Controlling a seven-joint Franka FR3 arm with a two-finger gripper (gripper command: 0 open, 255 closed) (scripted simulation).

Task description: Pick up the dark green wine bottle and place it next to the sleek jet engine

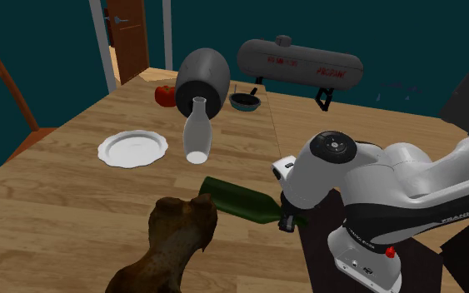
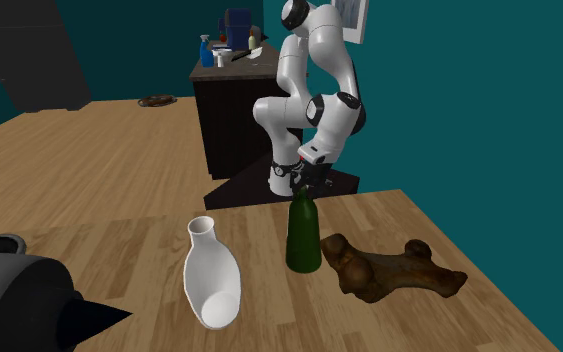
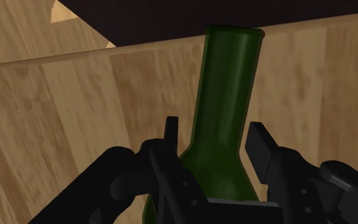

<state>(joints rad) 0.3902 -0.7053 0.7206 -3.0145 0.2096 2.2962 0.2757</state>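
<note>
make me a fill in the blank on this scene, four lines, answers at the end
1. The bottle at the hand is dark ____.
2. It lies on its ____ on the wooden table.
3. The round plate beside the white bottle is ____.
4. The grey tank behind the jet engine bears ____ lettering.

Missing words: green; side; white; red.
</note>
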